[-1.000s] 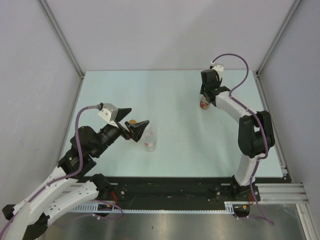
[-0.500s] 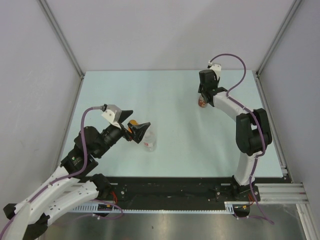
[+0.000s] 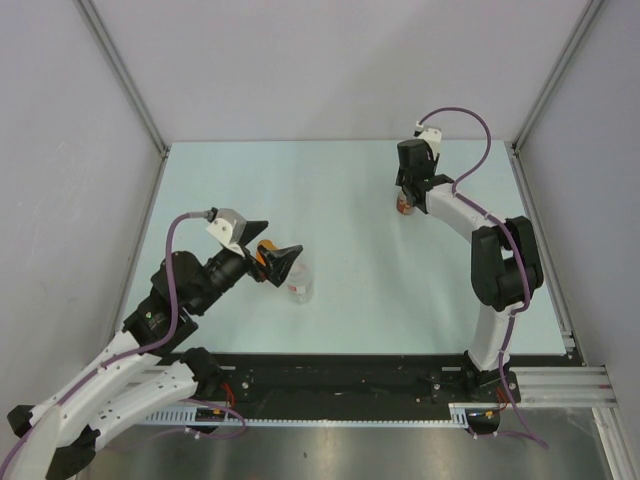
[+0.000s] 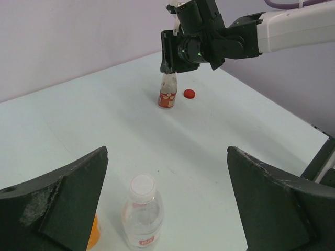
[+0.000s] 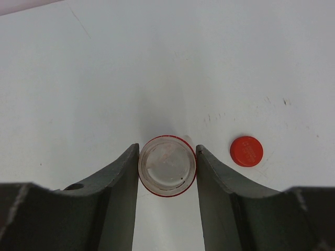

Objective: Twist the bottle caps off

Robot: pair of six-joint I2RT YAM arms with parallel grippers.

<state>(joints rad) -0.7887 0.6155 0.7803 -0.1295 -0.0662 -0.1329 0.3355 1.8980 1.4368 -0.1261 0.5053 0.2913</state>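
My right pincer (image 5: 167, 152): pinching the open neck of the red-labelled bottle (image 4: 167, 98), upright on the worktop (image 5: 78, 63).
Red cap (image 5: 246, 151): off, lying just beside that bottle.
My left pincer (image 4: 167, 157): spread wide above the clear bottle (image 4: 142, 222), its white cap (image 4: 142, 184) on.

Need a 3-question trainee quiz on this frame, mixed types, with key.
1. True or false: the red cap is screwed onto the labelled bottle.
2. The right gripper is: A open in the air; B shut on the labelled bottle; C holding the red cap.
3. Fill in: the white cap of the clear bottle near the open left gripper is ___ (on/off).
Key: 1 false; 2 B; 3 on.
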